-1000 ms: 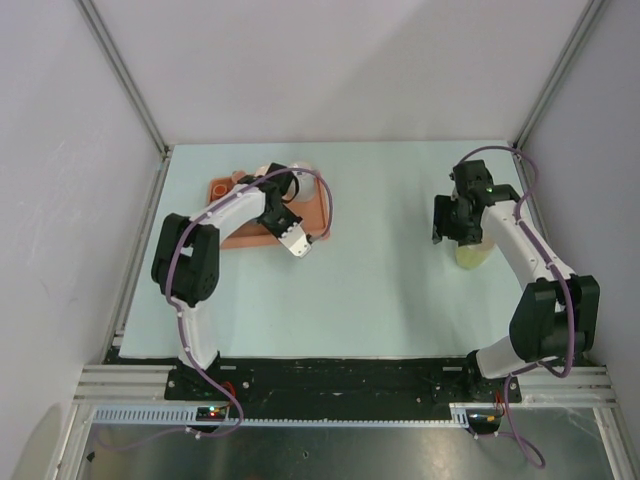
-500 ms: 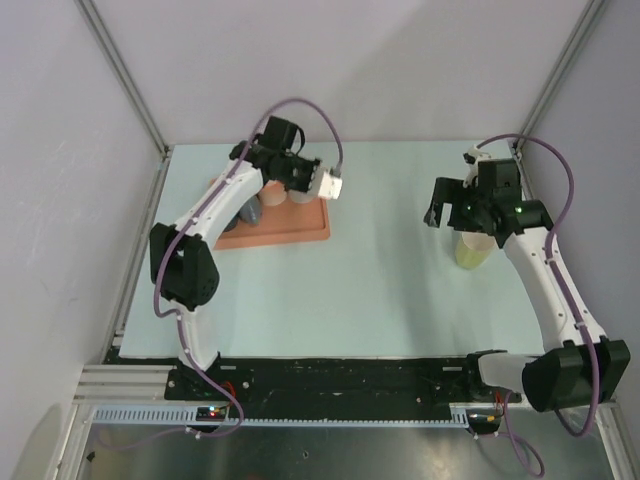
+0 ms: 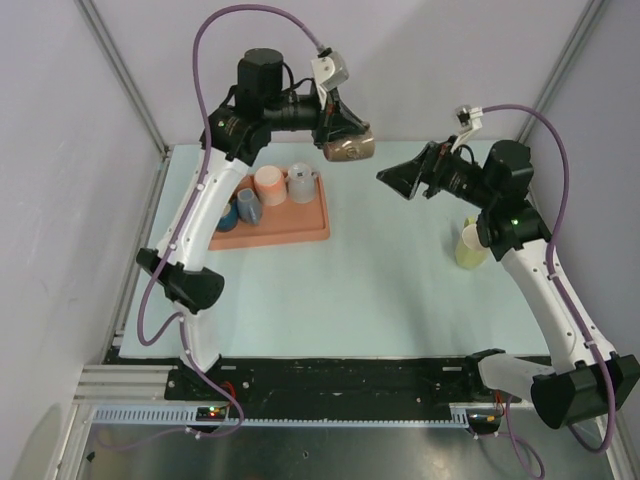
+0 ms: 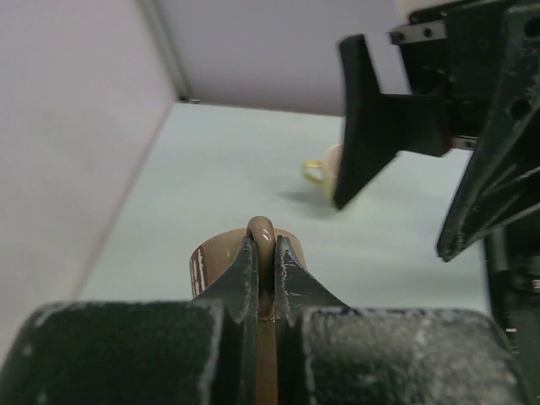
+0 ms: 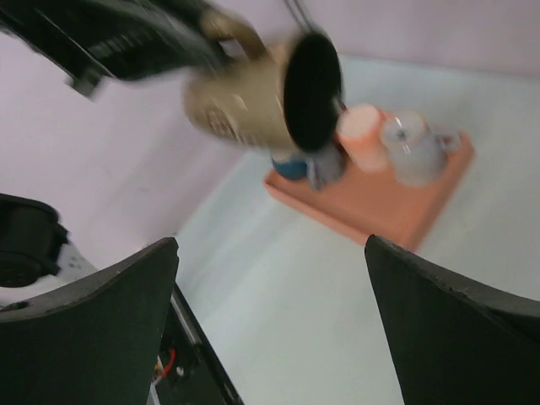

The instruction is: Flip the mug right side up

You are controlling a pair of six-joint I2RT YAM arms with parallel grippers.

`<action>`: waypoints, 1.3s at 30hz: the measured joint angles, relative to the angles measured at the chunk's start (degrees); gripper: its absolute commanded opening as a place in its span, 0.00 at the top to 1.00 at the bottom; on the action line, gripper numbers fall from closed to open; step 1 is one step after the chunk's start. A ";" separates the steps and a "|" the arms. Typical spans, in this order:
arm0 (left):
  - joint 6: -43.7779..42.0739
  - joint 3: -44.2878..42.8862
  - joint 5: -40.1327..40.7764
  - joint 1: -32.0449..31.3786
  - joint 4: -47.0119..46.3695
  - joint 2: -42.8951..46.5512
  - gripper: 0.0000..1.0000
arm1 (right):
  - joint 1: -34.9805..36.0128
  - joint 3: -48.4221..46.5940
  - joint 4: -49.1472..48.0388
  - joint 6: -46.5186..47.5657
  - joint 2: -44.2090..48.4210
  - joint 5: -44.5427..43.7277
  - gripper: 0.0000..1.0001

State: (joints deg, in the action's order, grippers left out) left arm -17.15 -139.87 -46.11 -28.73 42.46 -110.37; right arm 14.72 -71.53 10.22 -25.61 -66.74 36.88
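Note:
A brown mug (image 3: 349, 150) hangs in the air on its side above the far middle of the table. My left gripper (image 3: 333, 143) is shut on its handle (image 4: 261, 229), and the mug body (image 4: 218, 256) shows beyond the fingers. The right wrist view shows the mug (image 5: 249, 99) blurred, its dark mouth (image 5: 312, 89) turned toward that camera. My right gripper (image 3: 398, 178) is open and empty, raised and pointing left at the mug, a short gap away. Its fingers (image 5: 101, 321) frame only the table.
An orange tray (image 3: 305, 226) at the back left holds a pink cup (image 3: 268, 185), a clear cup (image 3: 300, 183) and two bluish cups (image 3: 240, 210), all upside down. A yellow mug (image 3: 470, 246) stands on the table under the right arm.
My left arm has swung up from the tray and now holds the brown mug high. My right arm has risen from the yellow mug and turned its open gripper left.

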 measured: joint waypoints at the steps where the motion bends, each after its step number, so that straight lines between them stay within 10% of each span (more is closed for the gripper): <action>1: 2.64 0.00 -1.07 -0.57 0.00 0.07 1.00 | 0.00 0.00 -3.48 -1.25 0.00 1.16 0.05; 14: 12.76 0.04 -5.70 -3.08 -2.54 0.68 1.00 | 1.16 0.04 -20.22 -8.90 -2.93 9.51 0.22; 21: 12.26 3.39 -8.31 -4.46 -3.98 1.64 0.97 | 1.42 0.33 -20.44 -10.12 -4.26 12.28 0.94; 26: 10.62 4.55 -8.13 -4.24 -5.05 1.84 0.09 | 1.31 0.48 -18.82 -10.32 -4.15 13.14 1.00; 39: -15.04 28.55 9.81 2.78 -7.74 11.26 0.05 | 6.86 0.61 23.23 9.68 -10.49 -26.47 1.00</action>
State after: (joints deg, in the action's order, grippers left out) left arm -32.18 -111.33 -36.29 -25.96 34.72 -99.11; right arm 21.58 -70.91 33.45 -15.92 -77.23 10.41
